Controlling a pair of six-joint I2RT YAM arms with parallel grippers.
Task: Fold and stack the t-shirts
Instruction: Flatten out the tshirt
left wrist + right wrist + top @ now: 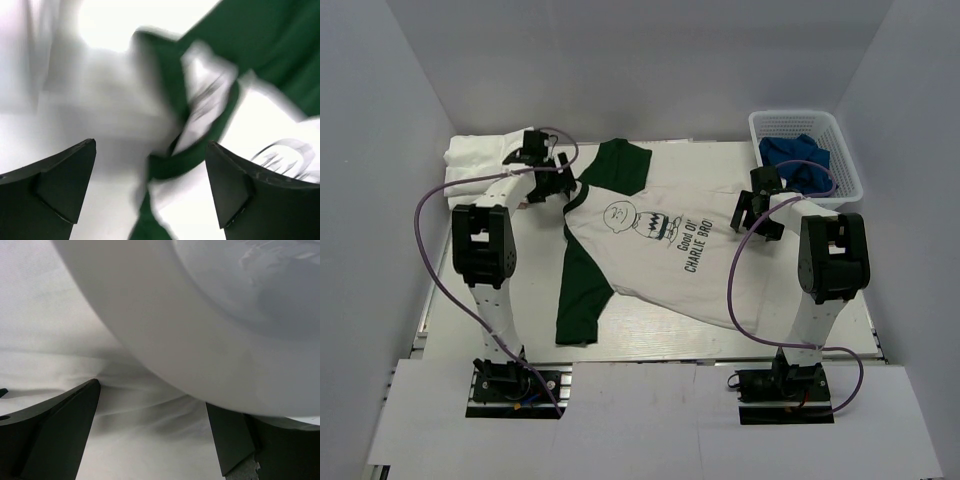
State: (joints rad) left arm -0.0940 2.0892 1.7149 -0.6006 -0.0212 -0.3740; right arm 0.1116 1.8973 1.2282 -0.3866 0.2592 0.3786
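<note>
The left gripper [151, 145] hangs with its two black wedge-shaped fingers [60, 185] spread wide at 7 and 5 o'clock, nothing clamped between them. Beyond them lies a blurred white cloth t-shirt [265, 120]. Its dark green collar [172, 162] is bunched near centre, with a broad dark green patch [270, 35] at 1 o'clock and black cartoon print [285, 155] at 4 o'clock.

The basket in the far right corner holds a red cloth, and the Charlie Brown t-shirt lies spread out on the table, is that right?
Not quite. The cloth in the white basket is blue, not red; the top external view shows it. The Charlie Brown t-shirt does lie spread out on the table.
</note>
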